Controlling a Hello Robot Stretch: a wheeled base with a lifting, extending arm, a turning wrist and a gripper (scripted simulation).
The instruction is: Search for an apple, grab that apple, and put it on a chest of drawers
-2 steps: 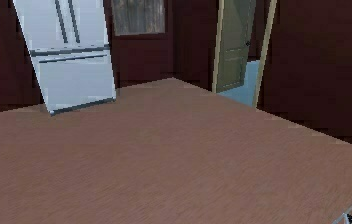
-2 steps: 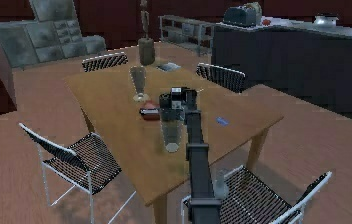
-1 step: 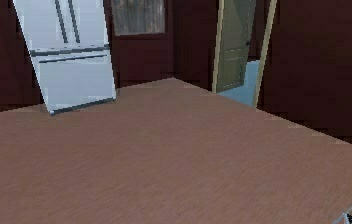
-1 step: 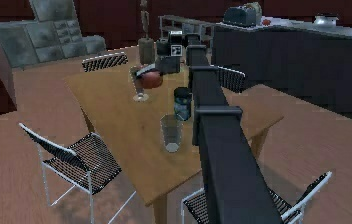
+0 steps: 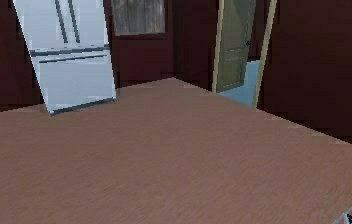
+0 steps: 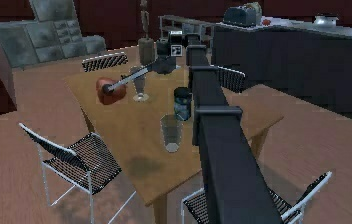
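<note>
**Arm side view.** The fingers (image 6: 132, 77) run as two thin grey lines toward the view's left from the dark body of the gripper (image 6: 118, 84). I cannot tell their state, nor whether they hold anything. Their tips end at the apple (image 6: 107, 93), a round red-brown blob lying on the wooden table (image 6: 119, 125), and I cannot make out whether tips and apple touch. Just right of the apple stands a stemmed glass (image 6: 141, 90). Lower in the view are a dark mug (image 6: 183, 102) and a clear tumbler (image 6: 171, 131), both just left of the arm (image 6: 219, 140), which hides the table's middle. Wire chairs (image 6: 69, 160) ring the table, one cut off at the bottom edge.

**Forward view.** A white refrigerator (image 5: 72, 50), its top cut off, and a pale doorway (image 5: 234, 45) stand against dark red walls beyond a bare wooden floor (image 5: 164, 150).
</note>
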